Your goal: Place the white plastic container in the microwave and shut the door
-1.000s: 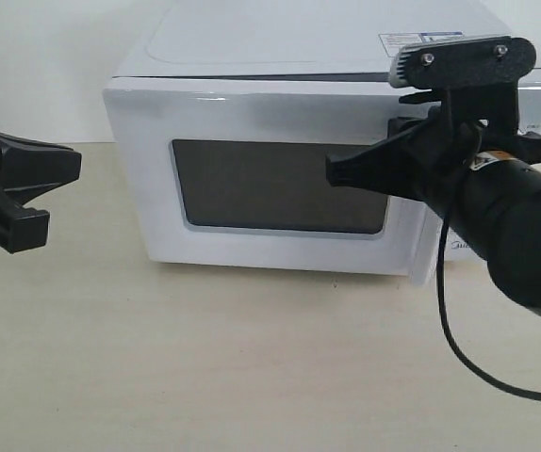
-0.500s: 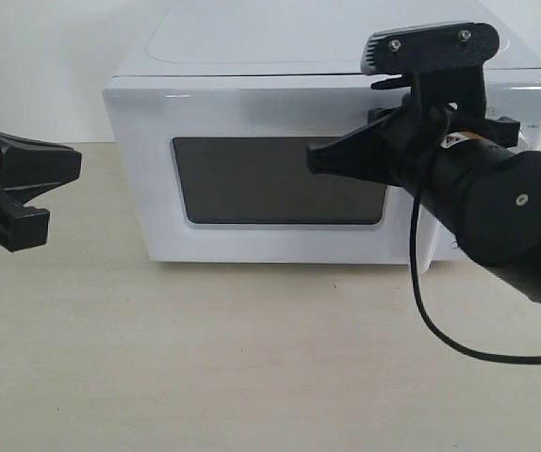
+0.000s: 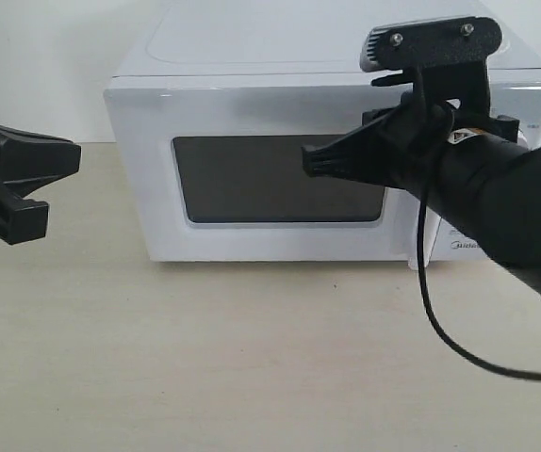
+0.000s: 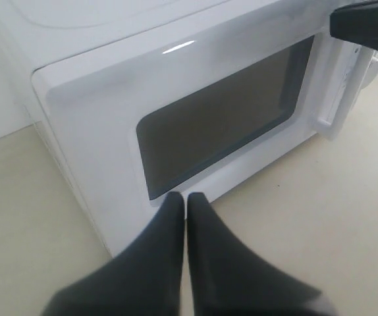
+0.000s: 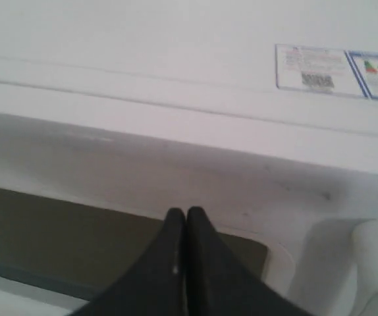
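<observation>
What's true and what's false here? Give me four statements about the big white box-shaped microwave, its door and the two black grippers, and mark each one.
1. The door of the large white box-shaped microwave stands wide open. False: it lies flush with the front, apparently closed.
2. The right gripper is shut, its tip in front of the door's dark window. True.
3. The left gripper clamps the door's handle. False: it is shut on nothing, off to the left of the microwave in the exterior view.
4. A thin black cable hangs from the right arm. True.
</observation>
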Tool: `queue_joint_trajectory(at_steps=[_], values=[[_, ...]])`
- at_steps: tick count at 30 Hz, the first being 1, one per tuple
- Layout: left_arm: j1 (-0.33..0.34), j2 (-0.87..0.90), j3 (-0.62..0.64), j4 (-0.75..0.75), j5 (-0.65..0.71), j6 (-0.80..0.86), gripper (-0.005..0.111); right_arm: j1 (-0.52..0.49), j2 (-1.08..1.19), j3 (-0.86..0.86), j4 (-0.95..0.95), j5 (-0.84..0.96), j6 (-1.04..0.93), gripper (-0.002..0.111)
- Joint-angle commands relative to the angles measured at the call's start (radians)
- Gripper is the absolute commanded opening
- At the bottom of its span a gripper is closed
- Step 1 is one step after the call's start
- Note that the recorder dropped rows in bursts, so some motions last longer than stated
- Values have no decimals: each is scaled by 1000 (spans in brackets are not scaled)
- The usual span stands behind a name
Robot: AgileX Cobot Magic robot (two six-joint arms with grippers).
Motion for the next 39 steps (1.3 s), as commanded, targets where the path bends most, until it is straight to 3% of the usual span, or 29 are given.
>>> queue_joint_trajectory(at_steps=[1,6,10,39], values=[[-4,1,-6,-4,3,3,4,124,-113,48,81,-97,-113,0],[-4,1,-6,-4,-2,3,4,256,-191,114,249,-242,-286,0],[-4,1,-6,-4,-4,3,4,312,-210,143,267,-318,-295,0],[-4,1,-6,-4,6,3,4,316,-210,145,277,-295,-295,0]])
